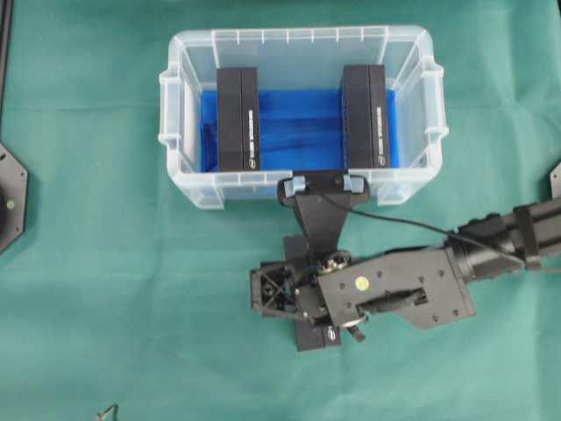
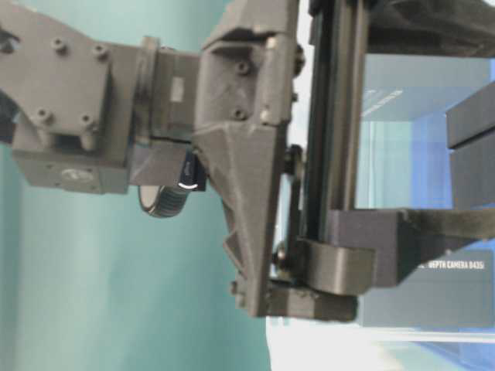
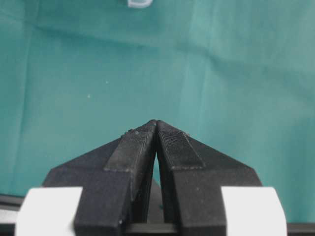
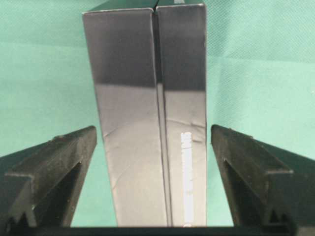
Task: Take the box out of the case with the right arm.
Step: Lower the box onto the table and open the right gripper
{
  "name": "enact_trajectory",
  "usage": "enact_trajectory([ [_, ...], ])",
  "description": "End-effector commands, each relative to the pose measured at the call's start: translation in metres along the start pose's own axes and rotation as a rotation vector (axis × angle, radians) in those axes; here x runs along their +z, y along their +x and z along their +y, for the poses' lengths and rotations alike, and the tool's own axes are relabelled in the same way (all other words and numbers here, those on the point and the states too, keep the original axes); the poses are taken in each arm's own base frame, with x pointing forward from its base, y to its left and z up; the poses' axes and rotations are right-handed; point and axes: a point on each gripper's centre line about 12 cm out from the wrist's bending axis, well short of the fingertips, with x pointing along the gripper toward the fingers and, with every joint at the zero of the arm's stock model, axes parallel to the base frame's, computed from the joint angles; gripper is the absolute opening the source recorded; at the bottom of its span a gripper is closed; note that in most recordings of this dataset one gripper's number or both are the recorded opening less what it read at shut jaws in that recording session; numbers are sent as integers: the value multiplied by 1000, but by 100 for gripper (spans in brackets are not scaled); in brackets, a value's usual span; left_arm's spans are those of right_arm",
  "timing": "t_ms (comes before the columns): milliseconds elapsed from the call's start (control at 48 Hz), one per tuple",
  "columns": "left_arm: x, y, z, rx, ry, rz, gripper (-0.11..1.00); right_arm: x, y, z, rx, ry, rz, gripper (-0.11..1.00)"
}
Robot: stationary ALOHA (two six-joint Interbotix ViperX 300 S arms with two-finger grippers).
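The clear case (image 1: 186,167), lined with a blue sheet (image 1: 300,127), stands at the back of the green cloth. Two black boxes stand in it, one at the left (image 1: 238,119) and one at the right (image 1: 365,116). Another black box (image 4: 147,123) lies on the cloth in front of the case, its end (image 1: 317,337) showing under the black right arm. My right gripper (image 4: 152,129) straddles this box, open, with cloth visible between each finger and the box's sides. My left gripper (image 3: 156,121) is shut and empty over bare cloth.
The right arm (image 1: 491,237) reaches in from the right edge, and its body (image 2: 247,154) fills the table-level view. A black arm base (image 1: 10,197) sits at the left edge. A small dark object (image 1: 107,412) lies at the front edge.
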Motion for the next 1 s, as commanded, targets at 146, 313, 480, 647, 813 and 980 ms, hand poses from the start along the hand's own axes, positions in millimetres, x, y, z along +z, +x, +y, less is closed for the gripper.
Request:
enact_trajectory([
  [146, 4, -2, -1, -2, 3, -8, 0, 13, -57, 8, 65, 18, -11, 91],
  [313, 4, -2, -1, -1, 3, -9, 0, 21, -97, 10, 85, 21, -29, 91],
  [480, 4, -2, -1, -1, 3, -9, 0, 28, -130, 7, 66, 18, -41, 90],
  [647, 4, -2, -1, -1, 1, -9, 0, 31, -141, 7, 60, 9, -44, 89],
  [813, 4, -2, -1, -2, 1, -7, 0, 33, -141, 9, 65, 10, -43, 89],
  [980, 4, -2, -1, -1, 1, -9, 0, 33, -140, 8, 63, 10, -44, 89],
])
